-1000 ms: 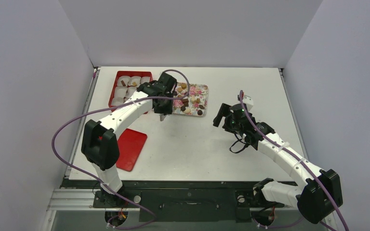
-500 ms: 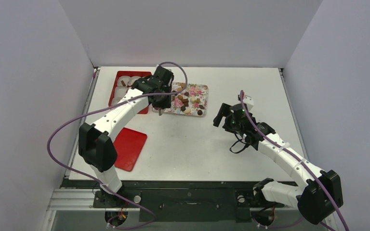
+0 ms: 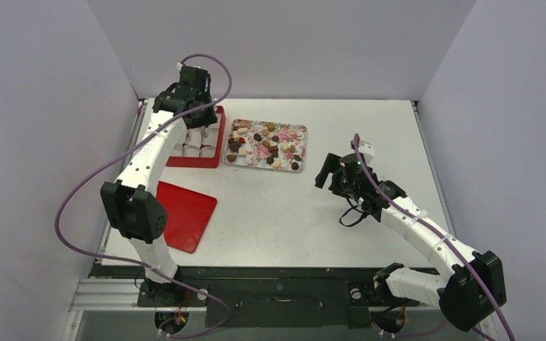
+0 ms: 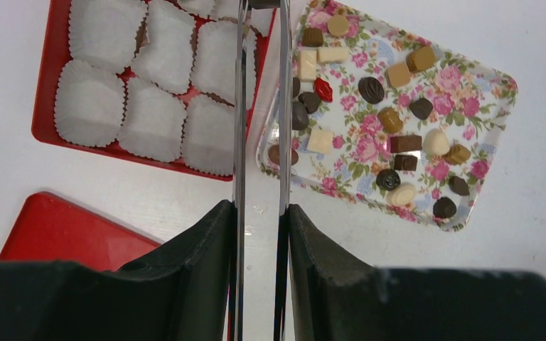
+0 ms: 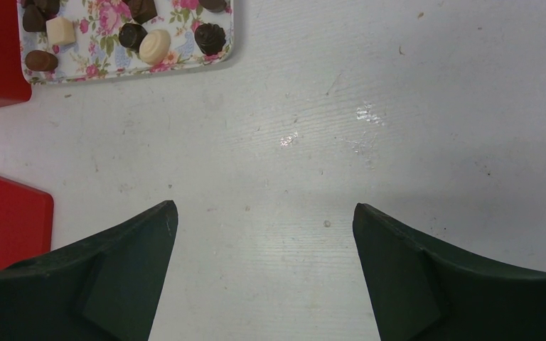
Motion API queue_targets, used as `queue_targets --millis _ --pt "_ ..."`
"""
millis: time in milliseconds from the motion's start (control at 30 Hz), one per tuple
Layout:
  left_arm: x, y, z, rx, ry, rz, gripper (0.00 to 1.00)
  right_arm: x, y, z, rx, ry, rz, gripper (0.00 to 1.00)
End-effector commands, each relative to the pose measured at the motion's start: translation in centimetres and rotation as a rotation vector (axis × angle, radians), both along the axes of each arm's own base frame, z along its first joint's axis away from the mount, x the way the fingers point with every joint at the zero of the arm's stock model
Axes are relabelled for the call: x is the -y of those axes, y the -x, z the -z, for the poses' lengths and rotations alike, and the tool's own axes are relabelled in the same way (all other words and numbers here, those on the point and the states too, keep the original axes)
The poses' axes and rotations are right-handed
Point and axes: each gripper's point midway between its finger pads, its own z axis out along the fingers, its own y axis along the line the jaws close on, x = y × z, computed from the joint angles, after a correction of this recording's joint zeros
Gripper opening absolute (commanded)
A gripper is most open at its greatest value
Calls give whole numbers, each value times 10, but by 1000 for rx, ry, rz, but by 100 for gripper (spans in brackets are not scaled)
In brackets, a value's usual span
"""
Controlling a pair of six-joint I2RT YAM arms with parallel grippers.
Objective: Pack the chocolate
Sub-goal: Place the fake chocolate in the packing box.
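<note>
Many small chocolates (image 3: 266, 144) lie on a flower-print tray (image 3: 300, 132); they also show in the left wrist view (image 4: 372, 90) and the right wrist view (image 5: 155, 45). A red box (image 3: 191, 162) holds white paper cups (image 4: 152, 118). My left gripper (image 3: 199, 122) hovers over the box's back end. It (image 4: 259, 207) is shut on thin metal tongs (image 4: 240, 114), whose blades reach past the frame's top edge over the box's right cups, so the tips are hidden. My right gripper (image 3: 325, 172) is open and empty (image 5: 263, 213) over bare table, right of the tray.
A flat red lid (image 3: 187, 215) lies on the table near the left arm's base and shows in the left wrist view (image 4: 57, 231). The table (image 3: 370, 135) is walled at the back and on both sides.
My left arm has swung from the tray's left edge to the back left, over the red box, with the tongs. The right arm has not moved.
</note>
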Motion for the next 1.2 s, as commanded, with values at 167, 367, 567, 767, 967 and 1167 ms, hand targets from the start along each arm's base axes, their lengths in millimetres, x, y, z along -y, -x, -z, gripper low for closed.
queue_targets --millis 167,367,567,767,967,1167 --pt "-23 -60 18 14 13 -80 19 5 -5 -14 16 20 20 89" --pt "-30 -74 35 -1 17 -89 19 6 -5 -14 10 23 25 89" --pt "-29 -83 50 -24 13 -77 20 7 -5 -13 6 27 25 89" --pt "-28 -93 60 -39 -3 -69 20 6 -4 -13 7 28 23 89" --pt "-25 -99 68 -52 9 -55 23 7 -3 -14 9 28 21 89" --pt "-24 -99 72 -62 10 -56 25 8 -3 -13 7 30 23 89"
